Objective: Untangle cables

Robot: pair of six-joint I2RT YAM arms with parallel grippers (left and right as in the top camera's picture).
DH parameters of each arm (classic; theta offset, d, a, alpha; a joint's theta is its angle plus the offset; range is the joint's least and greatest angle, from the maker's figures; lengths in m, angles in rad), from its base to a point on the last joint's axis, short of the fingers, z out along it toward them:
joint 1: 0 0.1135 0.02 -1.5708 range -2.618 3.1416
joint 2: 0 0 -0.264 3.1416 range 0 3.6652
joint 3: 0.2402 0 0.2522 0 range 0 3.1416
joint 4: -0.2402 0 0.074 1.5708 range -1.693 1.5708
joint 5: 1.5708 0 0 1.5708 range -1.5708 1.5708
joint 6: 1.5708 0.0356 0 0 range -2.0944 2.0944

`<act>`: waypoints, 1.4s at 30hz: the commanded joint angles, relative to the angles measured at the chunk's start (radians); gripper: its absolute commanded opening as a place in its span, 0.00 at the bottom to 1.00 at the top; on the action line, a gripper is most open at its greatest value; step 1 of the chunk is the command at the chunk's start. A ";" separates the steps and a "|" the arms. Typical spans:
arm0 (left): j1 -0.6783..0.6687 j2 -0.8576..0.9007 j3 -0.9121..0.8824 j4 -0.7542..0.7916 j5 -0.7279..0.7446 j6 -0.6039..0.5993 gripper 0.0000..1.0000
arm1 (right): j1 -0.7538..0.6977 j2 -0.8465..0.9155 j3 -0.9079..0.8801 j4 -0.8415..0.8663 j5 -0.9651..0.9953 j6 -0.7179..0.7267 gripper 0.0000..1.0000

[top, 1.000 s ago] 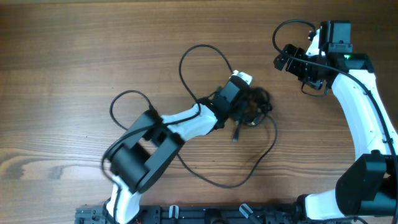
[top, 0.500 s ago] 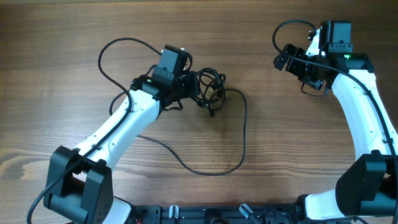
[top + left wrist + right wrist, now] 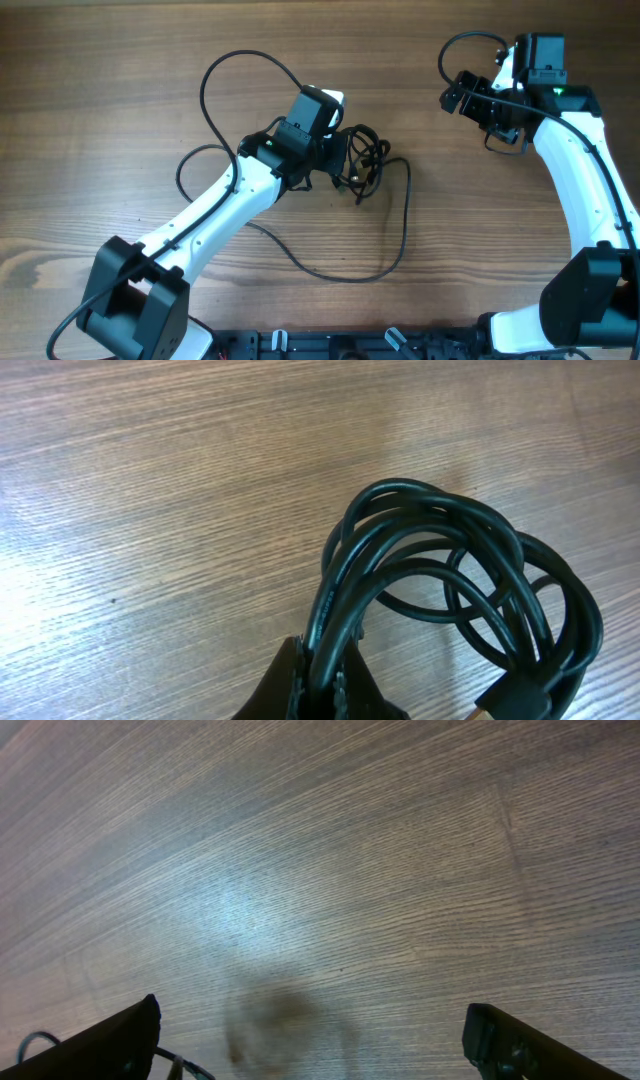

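Observation:
The cables (image 3: 362, 162) are thin black cords knotted into a small bundle at the table's middle, with one long strand (image 3: 400, 235) trailing down and left. My left gripper (image 3: 338, 160) is shut on strands of the bundle. The left wrist view shows the coiled loops (image 3: 450, 575) rising from my closed jaws (image 3: 322, 678), with a plug end (image 3: 515, 695) at the lower right. My right gripper (image 3: 455, 95) is open and empty at the far right, well away from the bundle. Its two fingertips (image 3: 320, 1040) frame bare wood in the right wrist view.
The left arm's own thicker black cable (image 3: 225, 75) loops over the table at upper left. The right arm's cable (image 3: 462, 42) arcs near the back right. The table (image 3: 100, 100) is brown wood. A black rail (image 3: 330, 345) runs along the front edge.
My left gripper swung far left with the bundle, then came back a little to the right and down. The trailing strand followed. The right arm has not moved.

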 commanded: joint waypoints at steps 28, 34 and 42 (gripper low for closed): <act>0.251 0.019 -0.005 0.029 0.507 0.150 0.09 | 0.222 -0.028 -0.033 -0.169 -0.429 -0.866 0.56; 0.252 0.020 -0.005 0.029 0.507 0.152 0.09 | 0.341 -0.020 -0.033 -0.058 -0.145 -0.876 0.68; 0.252 0.020 -0.005 0.030 0.507 0.153 0.09 | 0.345 0.021 -0.033 -0.188 -0.229 -1.062 0.67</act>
